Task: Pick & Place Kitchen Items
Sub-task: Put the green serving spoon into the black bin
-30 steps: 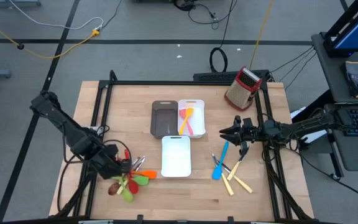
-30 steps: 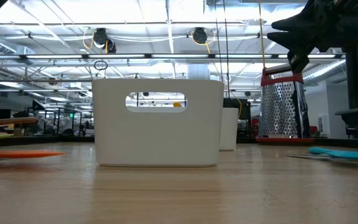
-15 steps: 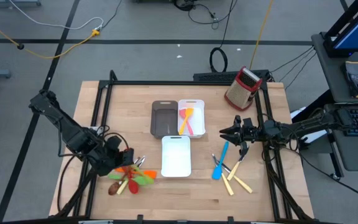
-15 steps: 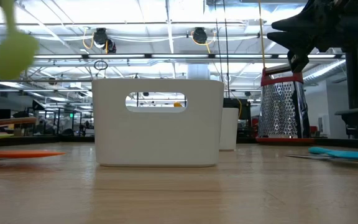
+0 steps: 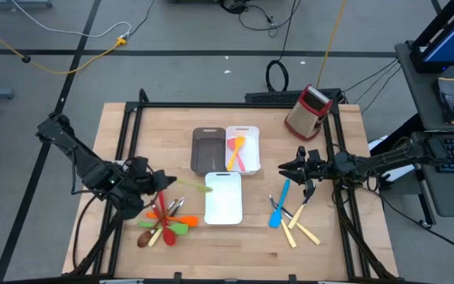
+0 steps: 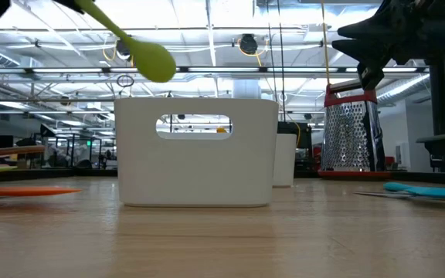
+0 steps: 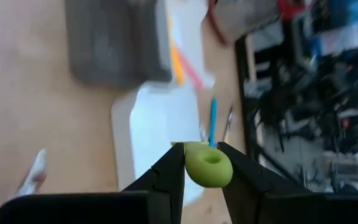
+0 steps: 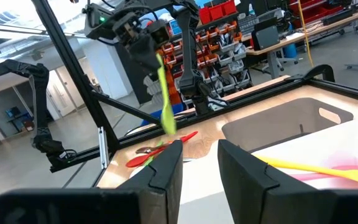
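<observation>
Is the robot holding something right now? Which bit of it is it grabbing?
Yes. The left gripper is holding a green spoon by the end of its handle, up in the air. The right gripper holds nothing.

Bare wood runs along the table's [image 5: 117,142] left edge and far-left corner. The three trays [image 5: 225,162] block the middle, the grater [image 5: 307,112] the far-right corner. Utensil clusters [image 5: 166,223] near the front-left and [image 5: 290,214] front-right leave a lane along the front edge.
</observation>
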Robot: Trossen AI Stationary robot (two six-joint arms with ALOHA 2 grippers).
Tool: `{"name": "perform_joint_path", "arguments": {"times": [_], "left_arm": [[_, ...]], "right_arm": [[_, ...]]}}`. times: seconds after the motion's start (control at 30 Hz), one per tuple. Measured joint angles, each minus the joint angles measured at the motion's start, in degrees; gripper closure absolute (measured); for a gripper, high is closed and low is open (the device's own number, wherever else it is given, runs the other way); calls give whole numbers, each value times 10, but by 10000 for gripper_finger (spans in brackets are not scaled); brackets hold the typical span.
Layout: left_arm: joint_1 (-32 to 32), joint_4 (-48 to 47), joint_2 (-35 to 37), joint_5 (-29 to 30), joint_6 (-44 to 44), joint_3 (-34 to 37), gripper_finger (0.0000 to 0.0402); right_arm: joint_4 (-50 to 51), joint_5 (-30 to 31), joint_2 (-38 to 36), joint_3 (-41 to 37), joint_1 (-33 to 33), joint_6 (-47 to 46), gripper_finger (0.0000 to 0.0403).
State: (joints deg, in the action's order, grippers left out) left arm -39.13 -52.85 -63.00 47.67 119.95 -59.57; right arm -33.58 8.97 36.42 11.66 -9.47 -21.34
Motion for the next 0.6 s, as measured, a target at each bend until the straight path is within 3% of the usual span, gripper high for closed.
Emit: {"name": "perform_joint_path", "arguments": {"times": [0.27,0.6], "left_arm": [[61,-9,0,120,-120,0,312],[163,6,-24,173,-344,0,312]], "right_arm": [[0,0,0,0,0,0,309],[0,0,0,0,0,0,309]]}}
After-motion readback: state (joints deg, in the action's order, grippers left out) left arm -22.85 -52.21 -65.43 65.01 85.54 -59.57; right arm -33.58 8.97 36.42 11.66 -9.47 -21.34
